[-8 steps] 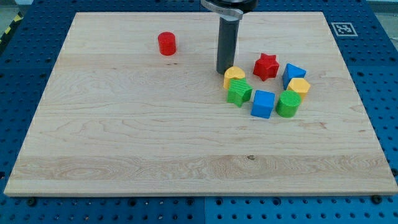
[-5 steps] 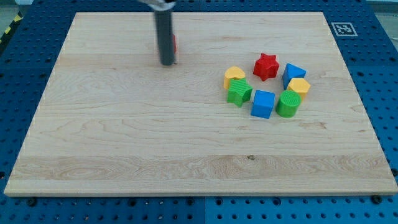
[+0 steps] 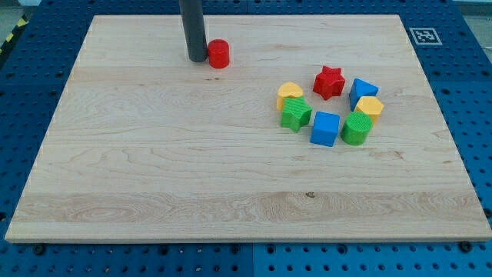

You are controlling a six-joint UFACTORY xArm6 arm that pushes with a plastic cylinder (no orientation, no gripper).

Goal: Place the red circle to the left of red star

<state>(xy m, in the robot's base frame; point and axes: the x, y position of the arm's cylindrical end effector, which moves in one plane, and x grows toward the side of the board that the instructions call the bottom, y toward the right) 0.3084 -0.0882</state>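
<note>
- Eight blocks lie on the wooden board, seven of them in a loose ring at the view's right and one alone near the view's top
- The lone one is the red circle, a short round block standing upright, well apart from the ring and up and to the view's left of it
- My tip sits on the board just beside the red circle, on its left side in the view, touching it or nearly so; the rod is bare and holds nothing, being only a pusher
- The red star is at the top of the ring
- Going round from the star: a blue block, a yellow block, a green round block, a blue cube, a green block and a yellow block with a rounded top
- The board rests on a blue pegboard table, and a black-and-white marker sits by the board's top right corner
</note>
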